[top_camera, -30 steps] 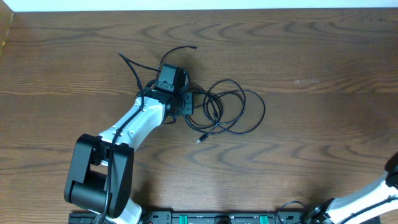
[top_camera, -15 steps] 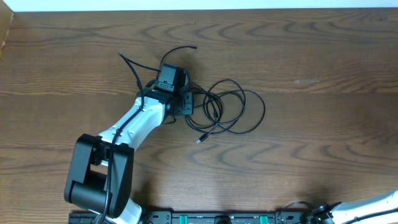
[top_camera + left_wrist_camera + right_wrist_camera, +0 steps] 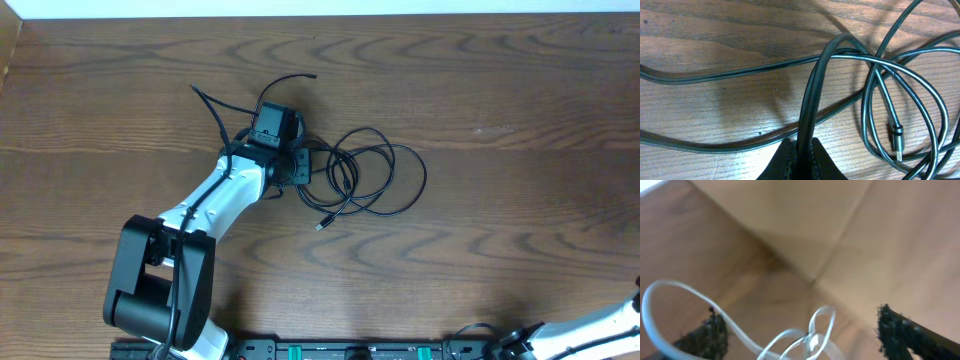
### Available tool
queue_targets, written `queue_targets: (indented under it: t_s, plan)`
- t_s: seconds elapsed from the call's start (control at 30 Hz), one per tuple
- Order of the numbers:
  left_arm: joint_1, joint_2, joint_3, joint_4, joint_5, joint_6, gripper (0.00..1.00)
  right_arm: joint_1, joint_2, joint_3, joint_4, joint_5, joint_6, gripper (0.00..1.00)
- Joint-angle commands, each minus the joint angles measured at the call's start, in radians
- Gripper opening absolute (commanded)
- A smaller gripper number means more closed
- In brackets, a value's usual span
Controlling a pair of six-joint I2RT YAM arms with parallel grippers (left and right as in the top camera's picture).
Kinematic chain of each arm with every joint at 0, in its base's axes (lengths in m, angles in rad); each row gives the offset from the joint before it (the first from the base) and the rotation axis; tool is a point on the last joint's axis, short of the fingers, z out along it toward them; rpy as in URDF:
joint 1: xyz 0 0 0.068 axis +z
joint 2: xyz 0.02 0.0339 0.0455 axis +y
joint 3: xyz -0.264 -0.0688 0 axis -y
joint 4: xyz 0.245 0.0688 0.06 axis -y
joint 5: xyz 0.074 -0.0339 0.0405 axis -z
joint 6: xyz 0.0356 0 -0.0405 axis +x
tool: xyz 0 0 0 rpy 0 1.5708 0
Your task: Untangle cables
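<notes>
The left gripper (image 3: 800,159) is pinched shut on the black cable (image 3: 812,100), its loops spread just ahead of the fingertips, probably anchoring it for separation; the right gripper (image 3: 800,330) gapes wide, white cable (image 3: 680,292) unheld between its fingers

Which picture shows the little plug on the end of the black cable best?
The left wrist view: the plug is close and sharp, lying on the table among the black cable loops. Overhead it is only a tiny speck below the coil. The right wrist view does not show it.
</notes>
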Motion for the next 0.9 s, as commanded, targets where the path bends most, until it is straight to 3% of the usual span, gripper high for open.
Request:
queue_targets:
  t_s: [0.0,0.13,0.3,0.4,0.6,0.73,0.87]
  plan:
    - [-0.001,-0.009,0.008,0.008,-0.019,0.008,0.09,0.032,0.003,-0.004,-0.106,0.012,0.342,0.99]
    - [-0.001,-0.009,0.008,0.008,-0.019,0.005,0.09,0.074,0.026,-0.004,-0.309,0.362,0.678,0.99]
    - [-0.001,-0.009,0.008,0.008,-0.019,0.004,0.09,0.065,0.027,-0.002,-0.383,0.479,0.700,0.99]
    - [-0.001,-0.009,0.008,0.008,-0.019,0.004,0.09,0.050,0.027,-0.002,-0.370,0.345,0.603,0.99]
    - [-0.001,-0.009,0.008,0.008,-0.018,0.001,0.09,0.058,0.025,-0.002,-0.319,-0.251,0.338,0.92]
    - [-0.001,-0.009,0.008,0.008,-0.019,0.001,0.09,0.092,0.025,-0.002,-0.305,-0.346,0.303,0.93]
    - [-0.001,-0.009,0.008,0.008,-0.019,0.001,0.09,0.157,0.025,-0.003,-0.287,-0.381,0.120,0.89]
